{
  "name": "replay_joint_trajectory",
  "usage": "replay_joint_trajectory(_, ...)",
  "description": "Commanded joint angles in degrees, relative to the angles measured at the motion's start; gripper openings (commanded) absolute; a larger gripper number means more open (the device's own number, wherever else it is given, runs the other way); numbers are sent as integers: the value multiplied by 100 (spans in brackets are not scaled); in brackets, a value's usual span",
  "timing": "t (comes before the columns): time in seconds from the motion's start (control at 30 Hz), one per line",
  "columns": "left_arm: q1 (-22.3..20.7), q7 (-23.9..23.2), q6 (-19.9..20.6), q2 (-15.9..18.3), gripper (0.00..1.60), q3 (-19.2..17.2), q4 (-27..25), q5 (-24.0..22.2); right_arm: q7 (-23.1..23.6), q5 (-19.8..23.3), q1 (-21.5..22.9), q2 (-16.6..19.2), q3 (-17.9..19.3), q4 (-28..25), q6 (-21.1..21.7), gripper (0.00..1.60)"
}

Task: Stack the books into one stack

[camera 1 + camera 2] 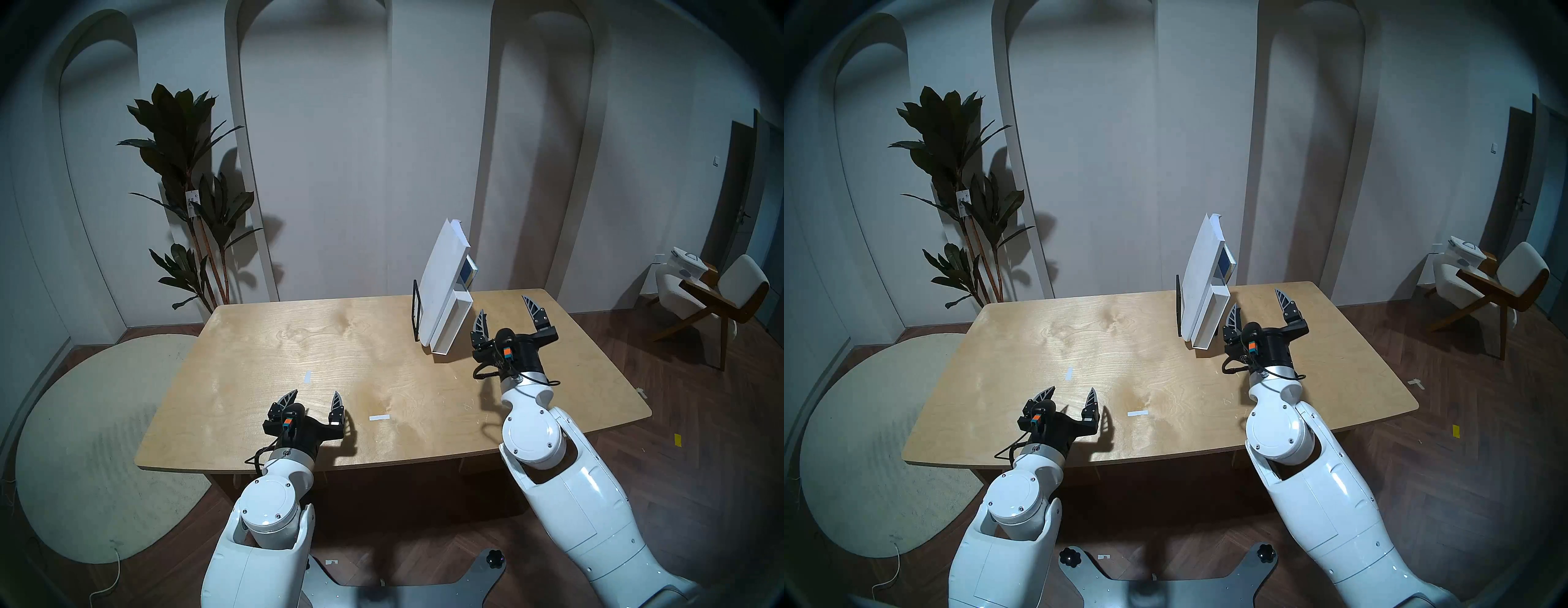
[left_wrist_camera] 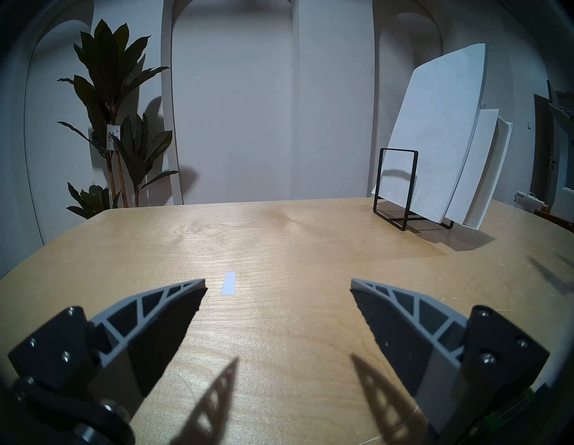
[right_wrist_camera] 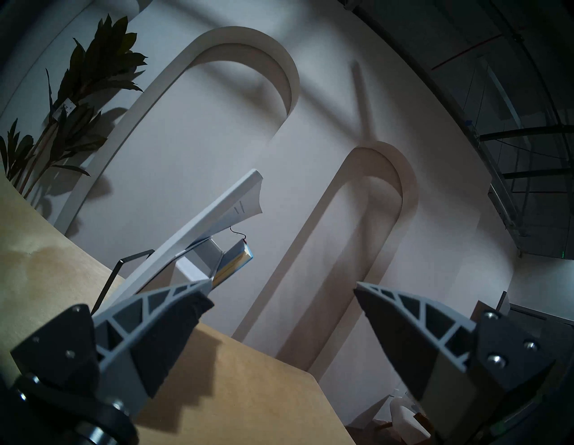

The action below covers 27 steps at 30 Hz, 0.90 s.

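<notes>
Three books stand leaning together at the table's back right. The large thin white booklet (image 1: 441, 271) leans against the thick white hardcover (image 1: 453, 318), and the smaller blue notebook (image 1: 469, 271) shows behind them. They also show in the right wrist view: booklet (image 3: 217, 211), hardcover (image 3: 192, 267), notebook (image 3: 239, 258). My right gripper (image 1: 505, 308) is open and empty just right of the hardcover, its left finger close to it. My left gripper (image 1: 315, 397) is open and empty low over the table's front left, far from the books.
A black wire rack (image 1: 415, 310) stands at the booklet's left side. The wooden table (image 1: 297, 339) carries two white tape strips (image 1: 379, 417) (image 1: 307, 376). A potted plant (image 1: 186, 170) stands behind the table's left corner, a chair (image 1: 721, 297) at the far right.
</notes>
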Motion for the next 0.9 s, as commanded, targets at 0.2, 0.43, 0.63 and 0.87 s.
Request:
replay_joint_trajectory(0.2,-45,5,-28,-2,160,-9,-99,-1,201,-142,881,-777,82,482,-144,160)
replay_joint_trajectory(0.43,-47,3,-29,-2,160,-9,-95,-1,380,-51,1353,-1220,140,996,-320,160)
replay_joint_trajectory(0.63,-45,3,-30,-3,160,-10,-99,0,367,-60,1655,-1422,130,1448,-504,160)
replay_joint_trajectory(0.87,-41,3,-30,-4,160,-11,-108,0,562,227,2077,-1612,231,2160,-927,160)
